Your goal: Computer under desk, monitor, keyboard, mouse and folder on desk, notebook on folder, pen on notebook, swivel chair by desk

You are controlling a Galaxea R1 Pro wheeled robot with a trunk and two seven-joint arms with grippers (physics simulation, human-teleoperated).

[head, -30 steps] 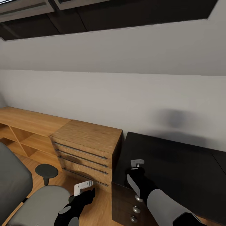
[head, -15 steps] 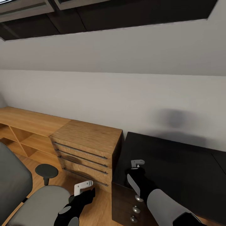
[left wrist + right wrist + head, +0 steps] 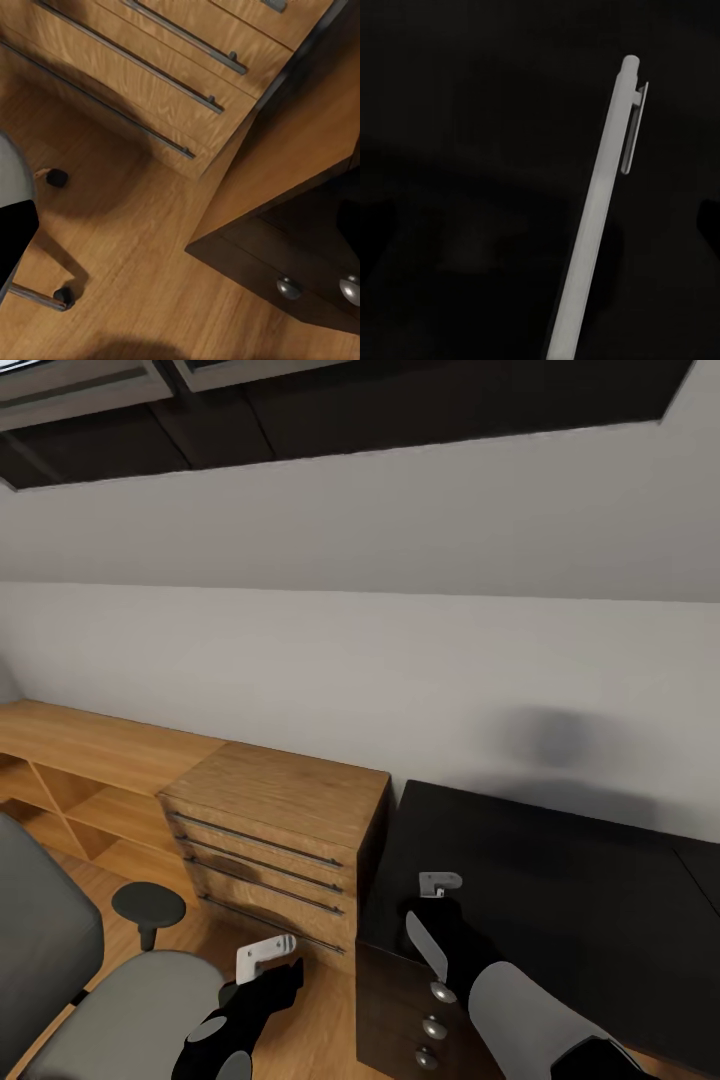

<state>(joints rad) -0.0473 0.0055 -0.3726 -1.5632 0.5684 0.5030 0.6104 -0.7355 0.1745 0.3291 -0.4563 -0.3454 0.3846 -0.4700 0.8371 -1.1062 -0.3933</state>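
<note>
1. Head view: attic wall and dark skylight fill the top, with the wooden drawer unit (image 3: pixel 280 810) at centre left and the black desk (image 3: pixel 560 880) at lower right. The view matches a second ago. The right gripper (image 3: pixel 435 930) has dipped slightly at the desk's near corner. It is open over the white pen (image 3: pixel 424 948), which lies on the desktop.
2. Same view: the left gripper (image 3: pixel 270 975) hasn't moved, low centre by the swivel chair (image 3: pixel 130 1010). Can't tell if its fingers are spread.
3. Left wrist view: wood floor, drawer fronts (image 3: pixel 150 67), desk knobs (image 3: pixel 289 286), chair caster (image 3: pixel 56 178).
4. Right wrist view: the pen (image 3: pixel 592 225) runs diagonally over the black desktop (image 3: pixel 450 112).
5. Read: pen on the desk, not in hand, not yet placed.
</note>
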